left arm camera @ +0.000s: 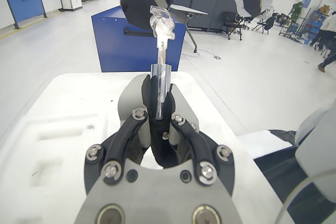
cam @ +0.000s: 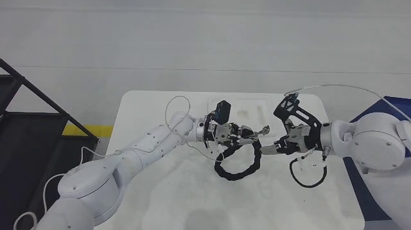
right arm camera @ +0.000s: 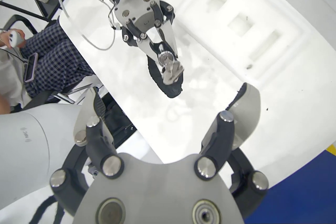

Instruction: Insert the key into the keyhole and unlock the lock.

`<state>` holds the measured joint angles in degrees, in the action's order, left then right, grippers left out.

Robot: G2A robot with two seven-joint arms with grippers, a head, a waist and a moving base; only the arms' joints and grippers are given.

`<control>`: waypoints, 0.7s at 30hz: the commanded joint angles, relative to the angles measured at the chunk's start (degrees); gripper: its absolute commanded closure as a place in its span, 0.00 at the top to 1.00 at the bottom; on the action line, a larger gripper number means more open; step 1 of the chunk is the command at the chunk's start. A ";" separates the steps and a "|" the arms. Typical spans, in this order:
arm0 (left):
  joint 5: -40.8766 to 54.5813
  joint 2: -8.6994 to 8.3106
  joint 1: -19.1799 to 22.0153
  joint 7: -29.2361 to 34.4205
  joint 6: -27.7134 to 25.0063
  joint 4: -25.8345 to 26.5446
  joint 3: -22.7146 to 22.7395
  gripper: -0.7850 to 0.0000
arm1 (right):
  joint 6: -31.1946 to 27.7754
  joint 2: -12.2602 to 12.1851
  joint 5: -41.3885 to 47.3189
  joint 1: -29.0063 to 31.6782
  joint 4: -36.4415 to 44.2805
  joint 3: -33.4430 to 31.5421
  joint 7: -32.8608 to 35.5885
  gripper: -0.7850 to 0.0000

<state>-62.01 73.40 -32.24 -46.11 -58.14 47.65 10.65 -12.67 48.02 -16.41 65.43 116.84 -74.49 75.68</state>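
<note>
My left gripper (left arm camera: 158, 89) is shut on the chrome cylinder of a cable lock (left arm camera: 160, 78), held above the white table. The silver key (left arm camera: 162, 28) sits in the keyhole, its head sticking out toward the other arm. The lock's black cable (cam: 239, 166) hangs in a loop below. My right gripper (right arm camera: 168, 101) stands open, facing the key (right arm camera: 172, 72) a short way off and not touching it. One of its fingers (left arm camera: 136, 7) shows just behind the key head. In the top view the two grippers (cam: 243, 132) (cam: 266, 141) meet at the table's middle.
A white foam tray (cam: 247, 109) with rectangular recesses lies on the table (cam: 160, 198) behind the grippers. A second black cable loop (cam: 308, 173) hangs under the right wrist. A blue cabinet (left arm camera: 136, 43) stands beyond the table's edge.
</note>
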 commanded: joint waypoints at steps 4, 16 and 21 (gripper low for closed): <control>2.13 -2.09 0.25 -0.17 0.14 1.32 -0.91 0.00 | -6.02 -0.68 -0.39 2.06 -0.35 -1.98 0.96 1.00; 4.18 -5.27 2.91 8.26 0.14 5.11 -0.91 0.00 | -7.68 -0.86 0.57 2.70 -1.27 -2.28 1.66 1.00; 7.87 -5.39 3.95 17.02 0.14 8.47 -0.91 0.00 | -12.25 -0.83 -1.41 3.01 -0.64 -1.97 -2.61 1.00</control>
<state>-55.55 67.97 -28.37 -31.64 -58.00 55.32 9.74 -21.33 47.19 -17.16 68.37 116.01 -76.72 75.03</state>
